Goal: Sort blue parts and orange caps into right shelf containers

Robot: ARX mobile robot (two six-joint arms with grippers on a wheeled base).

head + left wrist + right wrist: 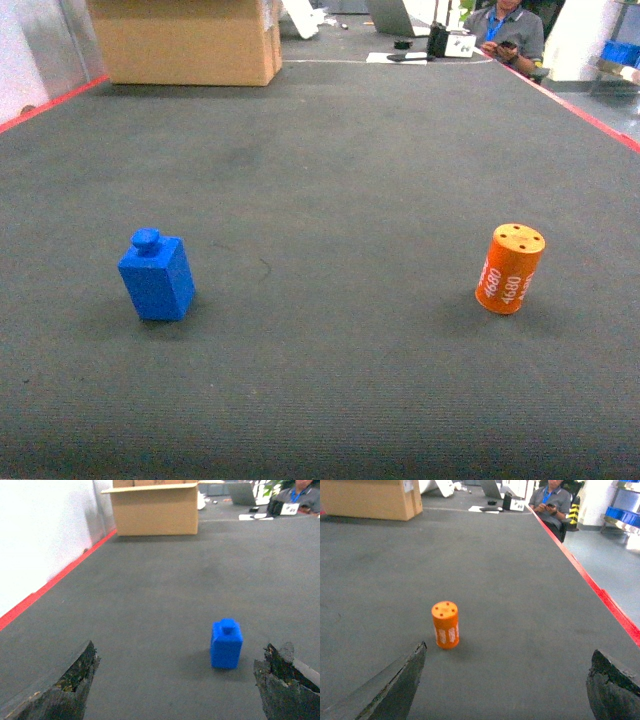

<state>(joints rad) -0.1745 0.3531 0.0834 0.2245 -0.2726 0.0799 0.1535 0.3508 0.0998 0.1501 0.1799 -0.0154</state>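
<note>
**Blue part and orange cap standing apart on the dark surface**

A wide dark grey surface, edged by red strips, fills most of the head view. At its far left end a large cardboard box is seen, open with its top flaps folded out, though its contents cannot be made out. Beyond the far edge a seated person in a grey shirt is visible, with a laptop and small dark items nearby. At the far right of the right wrist view, blue bins on a metal rack are partly seen off the surface; what they hold cannot be told.

The blue part, a blocky piece with a round knob on top, is found upright on the left of the surface. The orange cap, a short cylinder with white printing on its side and small holes in its top, is found on the right, standing upright, well apart from the blue part.

The left gripper is spread wide, with the blue part ahead, nearer its right-hand finger, untouched. The right gripper is likewise spread wide, with the orange cap ahead, near its left-hand finger, and nothing is held.
</note>
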